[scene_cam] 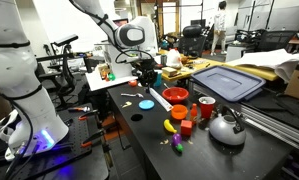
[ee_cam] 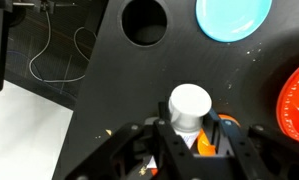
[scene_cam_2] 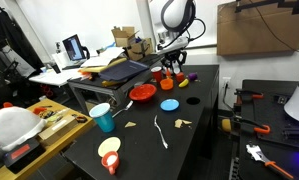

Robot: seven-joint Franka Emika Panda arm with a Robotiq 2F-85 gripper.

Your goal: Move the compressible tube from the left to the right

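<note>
In the wrist view my gripper is shut on the compressible tube. The tube is white, and its round cap end points toward the camera above the black table. Its body is partly hidden between the fingers. An orange object shows just behind the jaws. In both exterior views the gripper hangs low over the far part of the table, and the tube is small there.
Close to the gripper are a round hole in the tabletop, a cyan plate and a red bowl. A silver kettle, a red cup and a yellow toy stand further along. A thin white strip is the tube in my gripper, above the table.
</note>
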